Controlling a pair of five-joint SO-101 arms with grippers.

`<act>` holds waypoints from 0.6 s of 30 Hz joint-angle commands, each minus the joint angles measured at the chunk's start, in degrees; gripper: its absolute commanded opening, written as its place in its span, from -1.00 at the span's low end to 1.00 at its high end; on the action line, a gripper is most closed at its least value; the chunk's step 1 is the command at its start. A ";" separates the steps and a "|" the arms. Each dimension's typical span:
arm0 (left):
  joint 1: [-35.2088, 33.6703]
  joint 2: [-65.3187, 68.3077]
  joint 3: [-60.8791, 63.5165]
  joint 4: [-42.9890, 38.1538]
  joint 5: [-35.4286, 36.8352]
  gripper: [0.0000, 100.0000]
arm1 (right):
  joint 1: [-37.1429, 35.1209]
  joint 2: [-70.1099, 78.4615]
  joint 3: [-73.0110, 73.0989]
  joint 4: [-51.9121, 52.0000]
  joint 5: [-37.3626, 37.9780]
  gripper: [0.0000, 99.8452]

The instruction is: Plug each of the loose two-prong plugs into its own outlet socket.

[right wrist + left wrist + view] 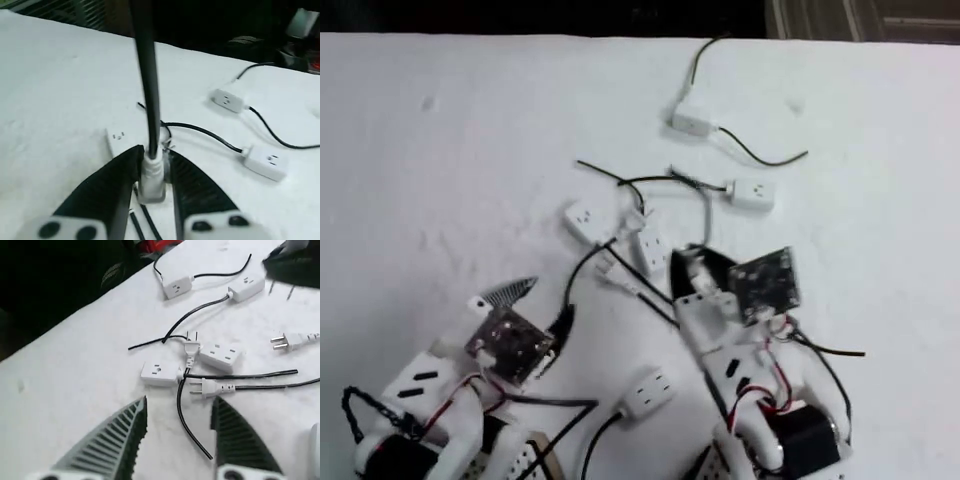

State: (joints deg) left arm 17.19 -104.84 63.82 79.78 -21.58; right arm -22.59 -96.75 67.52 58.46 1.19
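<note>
Right gripper [154, 155]: black fingers pinching white plug on stiff black cord [151, 175]; left gripper [180, 407]: grey ribbed fingers spread, near loose white two-prong plug [209, 387] on white table [75, 390].

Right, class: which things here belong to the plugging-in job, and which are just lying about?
Belong to the job: plug held in the right gripper; outlet sockets; loose plugs lying among them; left gripper, open.
Not part of it: white table cover.
</note>
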 commanded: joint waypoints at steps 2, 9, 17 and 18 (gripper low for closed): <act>0.48 0.84 4.48 0.44 -1.14 -0.47 | 7.16 0.04 -5.45 4.35 -0.62 -0.97; 4.88 3.12 4.84 1.32 -1.14 -0.47 | 14.46 0.04 -8.97 8.75 -3.25 -0.97; 5.76 33.27 -8.09 0.62 -1.14 -0.47 | 20.44 0.04 -9.41 10.15 -3.34 -0.97; 6.55 37.05 -9.76 0.62 -1.14 -0.48 | 20.88 0.04 -9.41 10.15 -3.34 -0.97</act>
State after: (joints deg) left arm 21.85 -83.65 62.33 80.92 -22.37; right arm -3.16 -97.36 60.31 68.40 -1.63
